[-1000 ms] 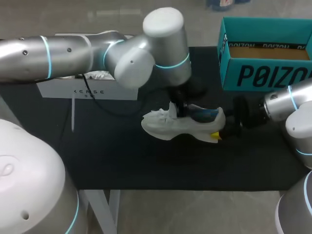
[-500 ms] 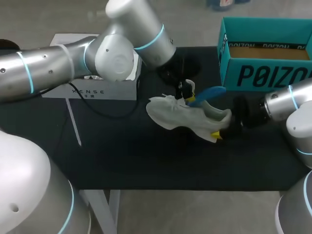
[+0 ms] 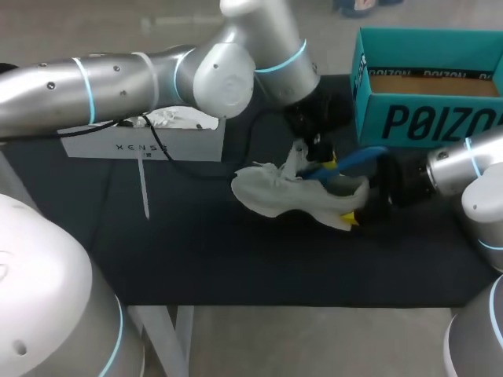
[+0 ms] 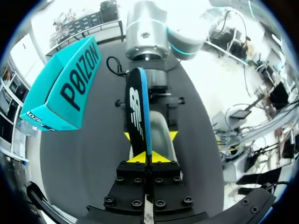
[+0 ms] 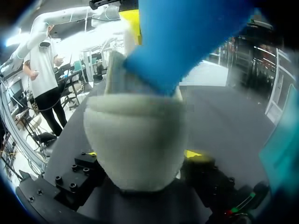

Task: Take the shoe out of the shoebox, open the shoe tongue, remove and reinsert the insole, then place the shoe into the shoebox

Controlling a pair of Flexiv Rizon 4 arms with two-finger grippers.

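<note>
On the table's black mat (image 3: 236,259), near its middle, lies the white shoe (image 3: 275,195), toe toward the left side and heel toward the right arm. The right gripper (image 5: 142,153) is clamped on the heel, with one yellow-tipped finger on either side of it in the right wrist view, so the heel sits slightly lifted off the mat. The left arm comes in from the left and reaches past the middle. Its left gripper (image 4: 147,157) hangs above the shoe's opening and is closed tight on one edge of the blue insole (image 3: 355,159). In the left wrist view the insole stands on edge between the two yellow tips, its black top face to one side and its blue edge running ahead toward the right arm. The shoe's opening lies just beneath it. Whether any part of the insole is inside the shoe cannot be told. The teal shoebox (image 3: 424,118) stands open at the far right corner of the mat, near the shoe but apart from it. A white box (image 3: 141,145) sits at the far left edge with crumpled white paper (image 3: 174,119) in it, and a black cable (image 3: 196,174) trails across the mat beside it
</note>
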